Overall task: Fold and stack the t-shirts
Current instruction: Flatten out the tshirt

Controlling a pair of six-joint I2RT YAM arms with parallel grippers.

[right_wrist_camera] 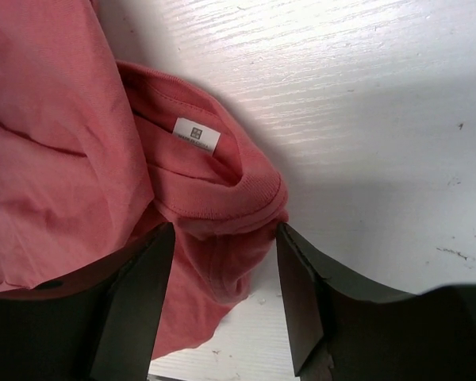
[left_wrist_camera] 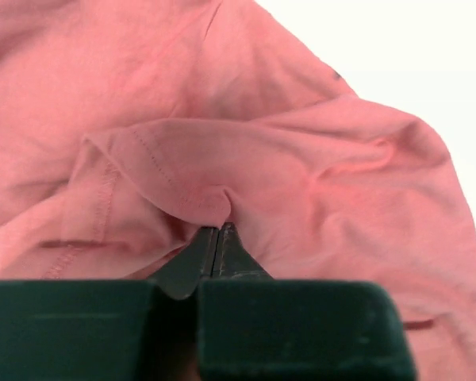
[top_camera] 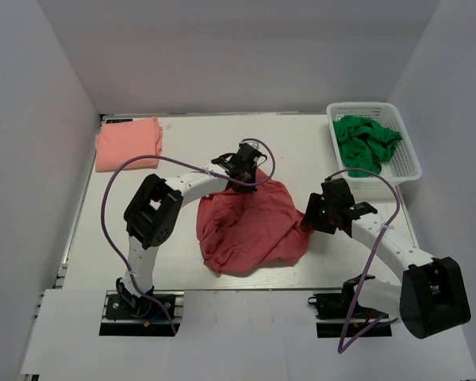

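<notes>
Red shirt (top_camera: 246, 226) crumpled at frame centre. Left gripper (left_wrist_camera: 220, 232) clamped on its fold. Right gripper (right_wrist_camera: 224, 238) jaws apart, straddling collar. Pink shirt (top_camera: 127, 143) folded, upper left

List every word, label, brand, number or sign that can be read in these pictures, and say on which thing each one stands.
White neck label of the brick-red t-shirt: it carries a small dark mark and fine print, too small and blurred to read.
Nothing else: no text shows on the salmon-pink t-shirt, the white basket or the table.
</notes>
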